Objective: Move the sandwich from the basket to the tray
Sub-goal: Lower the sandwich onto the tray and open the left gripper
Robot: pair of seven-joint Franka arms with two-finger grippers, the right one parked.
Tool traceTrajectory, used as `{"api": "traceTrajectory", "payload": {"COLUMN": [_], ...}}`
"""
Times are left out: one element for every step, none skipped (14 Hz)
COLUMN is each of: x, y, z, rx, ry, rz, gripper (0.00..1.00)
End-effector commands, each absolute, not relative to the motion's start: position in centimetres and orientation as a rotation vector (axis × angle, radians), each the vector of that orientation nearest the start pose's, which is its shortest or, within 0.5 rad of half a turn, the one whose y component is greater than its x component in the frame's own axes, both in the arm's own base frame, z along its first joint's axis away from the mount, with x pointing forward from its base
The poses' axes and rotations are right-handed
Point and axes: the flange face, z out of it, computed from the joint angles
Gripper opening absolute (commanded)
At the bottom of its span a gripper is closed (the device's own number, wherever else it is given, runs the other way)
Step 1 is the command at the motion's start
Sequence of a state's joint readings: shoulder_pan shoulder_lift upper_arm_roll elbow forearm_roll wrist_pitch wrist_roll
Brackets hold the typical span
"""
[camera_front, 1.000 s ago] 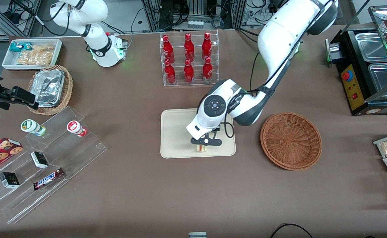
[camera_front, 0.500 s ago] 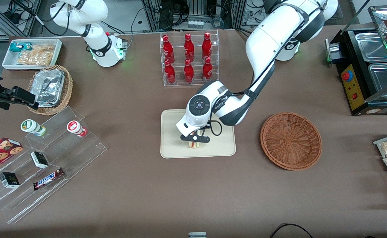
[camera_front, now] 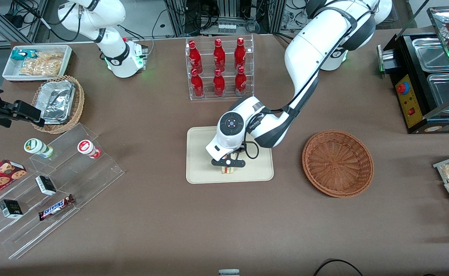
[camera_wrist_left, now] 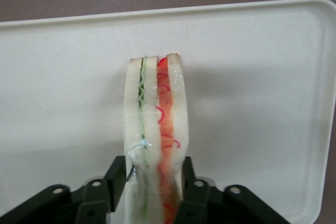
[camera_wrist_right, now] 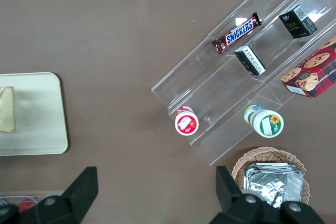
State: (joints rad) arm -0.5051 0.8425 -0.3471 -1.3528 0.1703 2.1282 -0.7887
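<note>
Sandwich (camera_wrist_left: 155, 129) held on edge between the clamped fingers (camera_wrist_left: 116, 174) of the left gripper (camera_front: 228, 163), low over the tray (camera_front: 199, 153) (basket (camera_front: 337, 163) beside it now bare): lower until bread meets tray, then part fingers slowly to avoid toppling.

sandwich (camera_wrist_right: 7, 109) on tray (camera_wrist_right: 39, 124) | Snickers bar (camera_wrist_right: 236, 33) on clear stepped rack (camera_wrist_right: 231, 87)
</note>
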Motion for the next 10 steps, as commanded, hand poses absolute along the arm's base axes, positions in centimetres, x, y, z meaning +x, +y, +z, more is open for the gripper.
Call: {"api": "traceTrajectory", "payload": {"x": [53.4,53.6,53.8,54.0,54.6,55.4,56.0,56.3,57.5,57.6], "y": [-51.3,-51.1,-51.0,-50.7,-50.3,-49.5,-48.6,-47.7,-44.7,-42.3], "z": [24.3,24.4,24.5,24.8,26.1,27.8,29.7,31.8,34.0,36.4], "rx": [-3.19,-3.19,-3.191,-3.191,-3.199,-3.206,-3.2,-3.191,-3.171,-3.15], "ry": [0.053,0.05,0.045,0.039,0.02,0.001,-0.02,-0.03,-0.067,-0.066], "rz": [0.089,0.085,0.08,0.077,0.059,0.028,0.014,0.003,0.004,-0.005], "gripper": [1.0,1.0,1.0,1.0,1.0,1.0,1.0,1.0,1.0,1.0]}}
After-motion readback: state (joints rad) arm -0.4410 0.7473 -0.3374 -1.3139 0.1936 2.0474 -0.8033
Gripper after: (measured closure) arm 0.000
